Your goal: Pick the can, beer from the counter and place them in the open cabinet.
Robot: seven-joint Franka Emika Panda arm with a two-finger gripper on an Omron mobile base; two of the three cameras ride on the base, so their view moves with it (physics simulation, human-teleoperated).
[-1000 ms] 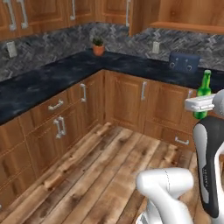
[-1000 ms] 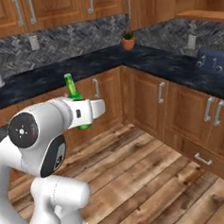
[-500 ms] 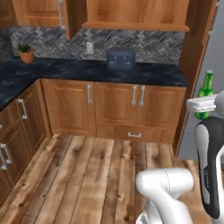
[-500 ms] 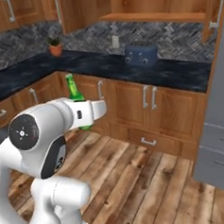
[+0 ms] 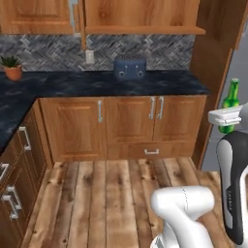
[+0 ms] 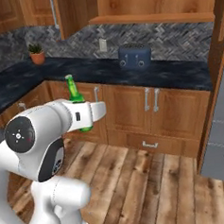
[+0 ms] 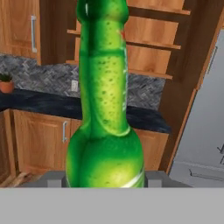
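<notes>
Potted plant (image 5: 12,68) at nine o'clock on the counter (image 5: 97,83), blue toaster (image 5: 130,68) at twelve beneath the open cabinet (image 5: 140,17). Over at three o'clock, the gripper (image 5: 225,117) has its fingers pinching the beer (image 5: 230,100), bottle upright, carried above the wooden floor (image 5: 106,193).

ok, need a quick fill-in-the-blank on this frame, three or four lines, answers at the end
1. The claw is shut on a green ____.
2. The bottle is held ____, neck up.
3. The blue toaster sits on the black ____.
4. The potted plant stands to the ____ of the toaster.

Answers: bottle; upright; counter; left
</notes>
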